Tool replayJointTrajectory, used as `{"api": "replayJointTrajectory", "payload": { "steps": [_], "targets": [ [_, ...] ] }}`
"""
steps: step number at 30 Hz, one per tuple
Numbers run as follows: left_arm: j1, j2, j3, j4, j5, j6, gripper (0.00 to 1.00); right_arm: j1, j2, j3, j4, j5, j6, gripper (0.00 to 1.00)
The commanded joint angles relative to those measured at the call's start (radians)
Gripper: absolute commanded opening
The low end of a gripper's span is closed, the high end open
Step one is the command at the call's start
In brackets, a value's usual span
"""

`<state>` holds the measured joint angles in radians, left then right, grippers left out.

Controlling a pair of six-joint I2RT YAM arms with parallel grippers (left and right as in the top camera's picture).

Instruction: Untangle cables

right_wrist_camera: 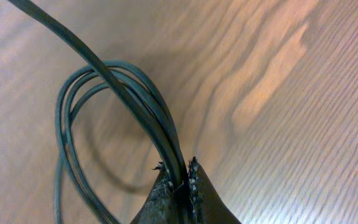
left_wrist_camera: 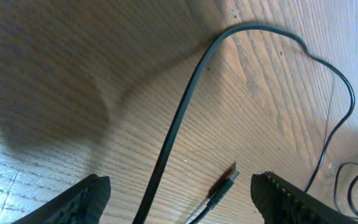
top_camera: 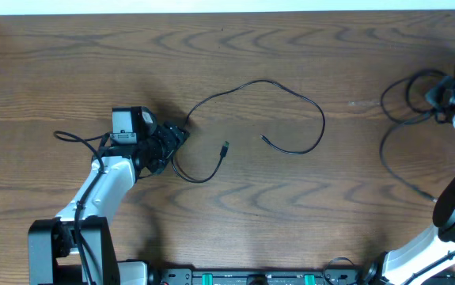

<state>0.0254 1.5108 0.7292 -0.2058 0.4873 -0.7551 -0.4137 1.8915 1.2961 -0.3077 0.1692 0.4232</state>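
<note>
Left gripper (top_camera: 172, 144) (left_wrist_camera: 180, 186): jaws spread wide, nothing gripped; set low over the table (top_camera: 69, 63), left of centre. Between its two fingers (left_wrist_camera: 91, 193) a black cable (top_camera: 268, 82) (left_wrist_camera: 185, 106) is seen to pass, lying loose on the wood and not pinched.

Black cable, course: from beneath the left gripper it is carried in a wide arc across the middle of the table, then bent down and back to a free end (top_camera: 263, 138) near the centre. Its other part is curled in a small loop just right of the gripper and is finished by a small plug (top_camera: 224, 148) (left_wrist_camera: 227, 180), laid flat and apart from the fingers.

Right gripper (top_camera: 439, 95) (right_wrist_camera: 179, 177): jaws closed tight on several strands of a second black cable (top_camera: 405, 111) (right_wrist_camera: 73, 124), gathered in loops at the far right edge of the table. One strand is crossed over the coil toward the upper left of the wrist view. A further length is trailed in a curve along the right side, nearer the robot.

Separation: the two cables are laid well apart, nowhere touching.
</note>
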Motion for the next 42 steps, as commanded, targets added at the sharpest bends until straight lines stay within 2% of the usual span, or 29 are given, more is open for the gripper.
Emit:
{"api": "replayJointTrajectory", "payload": {
  "steps": [1,9,14,15,17,20,23,29,34,38,41,42],
  "targets": [
    [0.002,-0.007,0.006,-0.003,-0.010,0.010,0.78,-0.048,0.034,0.013,0.061,0.040,-0.021,0.01],
    [0.002,-0.007,0.006,-0.003,-0.010,0.010,0.78,-0.138,0.177,0.013,0.204,0.002,-0.079,0.01],
    [0.002,-0.007,0.006,-0.003,-0.010,0.010,0.78,-0.145,0.248,0.013,0.200,-0.015,-0.088,0.01],
    [0.002,-0.007,0.006,-0.003,-0.010,0.010,0.78,-0.145,0.254,0.013,0.200,-0.015,-0.088,0.04],
    [0.002,-0.007,0.006,-0.003,-0.009,0.010,0.78,-0.145,0.251,0.014,0.200,-0.011,-0.088,0.19],
    [0.002,-0.007,0.006,-0.003,-0.009,0.010,0.78,-0.145,0.209,0.023,0.189,0.000,-0.095,0.66],
    [0.002,-0.007,0.006,-0.003,-0.009,0.010,0.78,-0.148,0.134,0.031,0.143,0.007,-0.099,0.98],
    [0.002,-0.007,0.006,-0.003,-0.009,0.010,0.78,-0.154,-0.052,0.031,0.007,0.016,-0.097,0.99],
    [0.002,-0.007,0.006,-0.003,-0.009,0.010,0.81,-0.154,-0.187,0.031,-0.082,0.026,-0.029,0.99],
    [0.002,-0.007,0.006,-0.003,-0.009,0.010,0.82,-0.128,-0.261,0.031,-0.145,-0.181,-0.013,0.99],
    [0.002,-0.007,0.006,-0.003,-0.010,0.010,0.95,-0.083,-0.280,0.031,-0.183,-0.347,-0.029,0.99],
    [0.002,-0.007,0.006,-0.003,-0.010,0.010,0.95,-0.058,-0.280,0.031,-0.200,-0.402,-0.032,0.99]
  ]
}}
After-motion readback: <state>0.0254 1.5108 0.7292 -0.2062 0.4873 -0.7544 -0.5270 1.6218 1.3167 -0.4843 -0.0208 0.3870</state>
